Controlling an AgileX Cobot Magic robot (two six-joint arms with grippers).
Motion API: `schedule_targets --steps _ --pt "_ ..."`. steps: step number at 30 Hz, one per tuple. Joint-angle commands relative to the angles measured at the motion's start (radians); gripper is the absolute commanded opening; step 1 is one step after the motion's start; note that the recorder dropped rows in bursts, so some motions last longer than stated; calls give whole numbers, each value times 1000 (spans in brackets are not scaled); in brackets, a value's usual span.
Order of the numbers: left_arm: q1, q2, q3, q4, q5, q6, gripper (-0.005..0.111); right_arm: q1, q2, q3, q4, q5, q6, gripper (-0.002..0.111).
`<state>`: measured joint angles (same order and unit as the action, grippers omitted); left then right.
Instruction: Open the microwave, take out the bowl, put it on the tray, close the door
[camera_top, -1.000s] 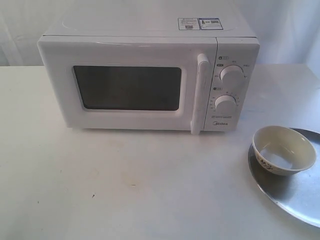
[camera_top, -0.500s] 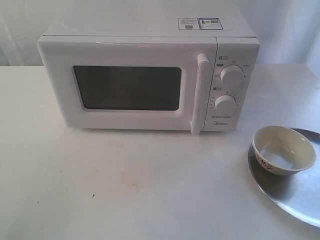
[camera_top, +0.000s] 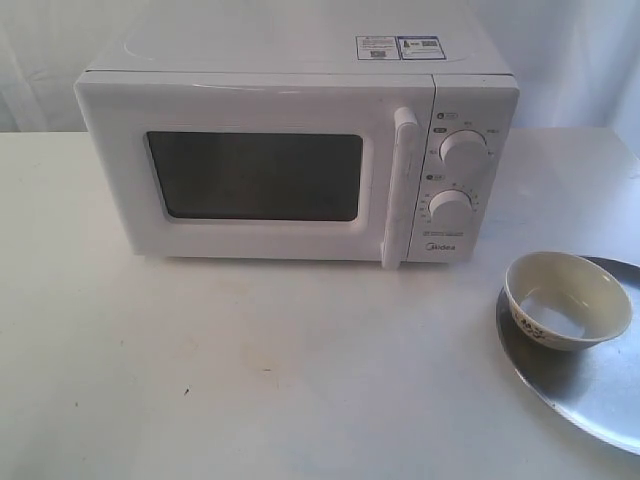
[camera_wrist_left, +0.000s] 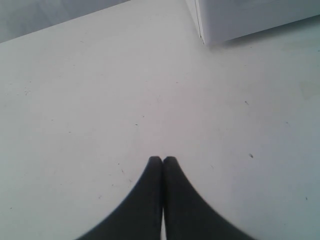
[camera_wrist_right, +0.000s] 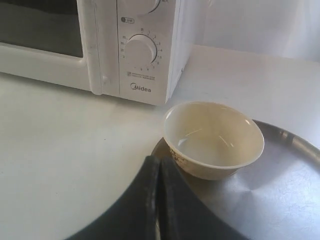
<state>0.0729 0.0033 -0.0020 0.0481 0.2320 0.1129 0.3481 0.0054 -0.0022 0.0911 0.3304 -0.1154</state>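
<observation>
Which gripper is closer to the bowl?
Right. The right gripper is just beside the bowl; the left gripper is over the table near the microwave, bowl out of its view.

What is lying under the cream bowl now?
The bowl stands on the silver tray, near its edge. The tray surface directly beneath it is covered from view.

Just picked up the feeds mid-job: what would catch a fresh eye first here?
The big white microwave at the back of the table, its door shut. Next, the small cream bowl sitting on the shiny silver tray at the front right. Both grippers, left and right, are shut and empty, the right one close to the bowl.
</observation>
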Motion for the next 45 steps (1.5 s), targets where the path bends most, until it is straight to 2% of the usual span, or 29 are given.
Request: schedule_targets --steps 1,13,18,20,29,45 --pt "-4 -3 2 -4 0 -4 0 -43 -5 2 -13 -6 38 0" --pt "-4 -3 2 -4 0 -4 0 -125 -5 2 -20 0 45 0" --pt "-4 -3 2 -4 0 -4 0 -142 -5 2 -22 4 107 0" --pt "-4 -3 2 -4 0 -4 0 -141 -5 2 -22 4 171 0" --pt "-4 -3 2 -4 0 -4 0 -141 -5 2 -25 22 84 0" --pt "-4 -3 2 -4 0 -4 0 -141 -5 2 -25 26 86 0"
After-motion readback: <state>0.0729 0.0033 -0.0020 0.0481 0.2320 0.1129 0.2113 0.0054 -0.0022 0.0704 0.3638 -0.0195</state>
